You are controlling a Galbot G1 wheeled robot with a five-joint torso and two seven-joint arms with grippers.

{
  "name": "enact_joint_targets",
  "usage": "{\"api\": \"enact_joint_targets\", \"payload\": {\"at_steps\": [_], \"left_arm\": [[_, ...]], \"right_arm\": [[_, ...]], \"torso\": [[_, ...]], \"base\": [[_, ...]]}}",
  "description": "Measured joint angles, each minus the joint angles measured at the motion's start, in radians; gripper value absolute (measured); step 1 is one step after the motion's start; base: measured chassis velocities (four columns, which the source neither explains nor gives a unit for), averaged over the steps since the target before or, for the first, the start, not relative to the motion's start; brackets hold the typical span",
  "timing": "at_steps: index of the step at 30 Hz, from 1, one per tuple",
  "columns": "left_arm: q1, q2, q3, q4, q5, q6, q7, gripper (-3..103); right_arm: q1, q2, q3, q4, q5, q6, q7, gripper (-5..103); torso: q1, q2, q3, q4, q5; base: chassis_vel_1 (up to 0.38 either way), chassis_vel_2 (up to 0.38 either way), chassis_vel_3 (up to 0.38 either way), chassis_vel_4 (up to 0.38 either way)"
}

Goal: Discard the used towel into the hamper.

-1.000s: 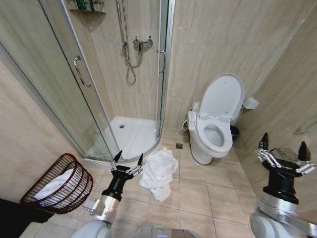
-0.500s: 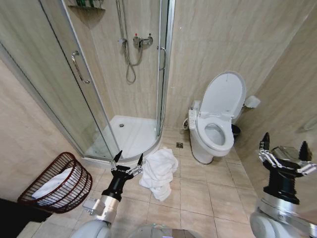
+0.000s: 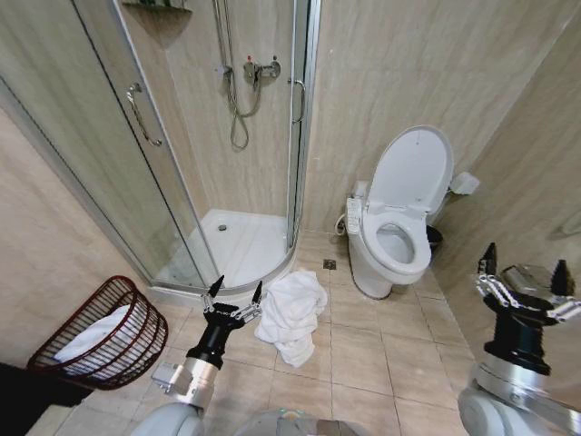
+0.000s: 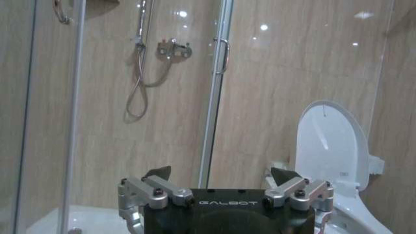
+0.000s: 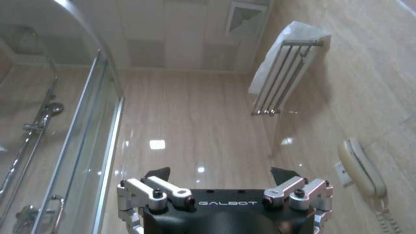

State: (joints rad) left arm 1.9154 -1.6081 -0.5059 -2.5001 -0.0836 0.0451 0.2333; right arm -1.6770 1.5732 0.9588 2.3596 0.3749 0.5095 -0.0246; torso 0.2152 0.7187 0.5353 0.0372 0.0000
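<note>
From the head view, a crumpled white cloth towel (image 3: 292, 313) is seen on the tiled floor (image 3: 363, 354), just beside the spread left end effector (image 3: 234, 292) — the round red-brown wire hamper (image 3: 95, 334) is farther left. The right end effector (image 3: 522, 273) is held spread, empty. In the left wrist view, the left end effector (image 4: 221, 174) is spread before a glass shower stall. In the right wrist view, the right end effector (image 5: 221, 174) is spread — a towel rail (image 5: 279, 83) is seen beyond.

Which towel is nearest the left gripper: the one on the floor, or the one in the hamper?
The crumpled white towel on the floor, just beside the open left gripper. The other towel lies inside the hamper, farther off to the robot's left.
</note>
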Motion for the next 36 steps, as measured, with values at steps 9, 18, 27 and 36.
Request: {"api": "enact_joint_targets", "payload": {"at_steps": [9, 18, 27, 36], "left_arm": [[0.000, 0.000, 0.000, 0.000, 0.000, 0.000, 0.000, 100], [0.000, 0.000, 0.000, 0.000, 0.000, 0.000, 0.000, 100], [0.000, 0.000, 0.000, 0.000, 0.000, 0.000, 0.000, 100], [0.000, 0.000, 0.000, 0.000, 0.000, 0.000, 0.000, 100]], "right_arm": [[0.001, -0.002, 0.002, -0.002, -0.014, 0.002, 0.028, 100], [-0.001, 0.001, 0.002, -0.003, -0.020, 0.001, 0.026, 100], [-0.002, 0.001, 0.003, -0.012, -0.033, 0.001, 0.026, 100], [-0.002, 0.001, 0.005, -0.013, -0.033, 0.001, 0.027, 100]], "torso": [[-0.017, -0.037, -0.021, 0.0000, 0.0000], [-0.032, -0.076, -0.044, 0.0000, 0.0000], [-0.048, -0.116, -0.068, 0.0000, 0.0000], [-0.064, -0.154, -0.090, 0.0000, 0.0000]], "base": [[0.000, 0.000, 0.000, 0.000], [0.000, 0.000, 0.000, 0.000], [0.000, 0.000, 0.000, 0.000], [0.000, 0.000, 0.000, 0.000]]}}
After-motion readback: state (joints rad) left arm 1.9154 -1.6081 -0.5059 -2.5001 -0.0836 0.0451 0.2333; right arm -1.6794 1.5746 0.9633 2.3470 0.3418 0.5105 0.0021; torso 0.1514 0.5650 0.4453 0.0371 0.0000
